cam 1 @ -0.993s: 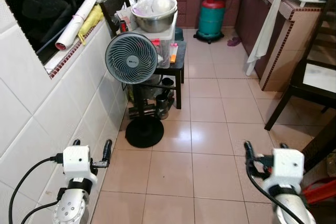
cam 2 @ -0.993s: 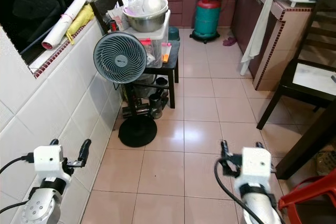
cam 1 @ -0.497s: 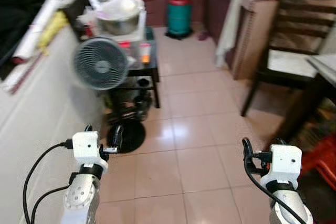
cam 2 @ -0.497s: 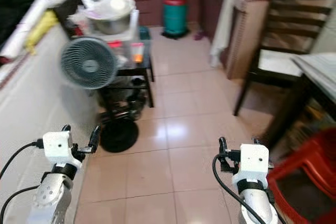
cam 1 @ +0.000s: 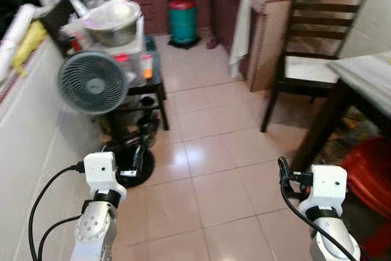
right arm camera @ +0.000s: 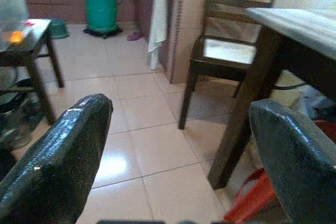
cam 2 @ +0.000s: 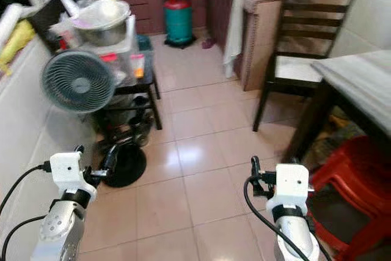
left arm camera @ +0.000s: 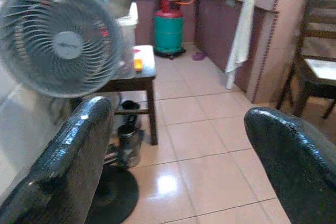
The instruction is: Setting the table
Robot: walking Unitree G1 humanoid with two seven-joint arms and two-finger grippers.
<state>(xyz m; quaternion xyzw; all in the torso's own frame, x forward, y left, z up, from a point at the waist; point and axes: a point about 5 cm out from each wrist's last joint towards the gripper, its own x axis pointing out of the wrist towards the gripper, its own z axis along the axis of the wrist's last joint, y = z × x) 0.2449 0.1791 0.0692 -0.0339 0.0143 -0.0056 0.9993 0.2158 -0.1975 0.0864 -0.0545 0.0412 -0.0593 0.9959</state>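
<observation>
A dark wooden dining table (cam 2: 361, 79) with a pale top stands at the right edge, and its leg (right arm camera: 242, 106) reaches down to the tiled floor. A dark wooden chair (cam 1: 311, 42) with a light seat stands just beyond it. Both arms are held low in front of me. My left gripper (cam 1: 121, 154) is open, with nothing between its fingers (left arm camera: 68, 161). My right gripper (cam 2: 272, 172) is also open and empty, its fingers (right arm camera: 65, 156) pointing towards the chair and the table leg. I see no tableware.
A standing fan (cam 1: 91, 82) and a small black table bearing a steel bowl (cam 1: 116, 21) stand along the white tiled wall (cam 1: 27, 139) on my left. A green gas cylinder (cam 1: 183, 19), a counter with a hanging white cloth (cam 1: 241, 22) and a red plastic stool (cam 2: 351, 172) are nearby. Open floor (cam 1: 208, 151) lies ahead.
The whole view has swung to the right: the fan has slid left, and the table, chair and red stool have come further in. Both grippers have moved a little.
</observation>
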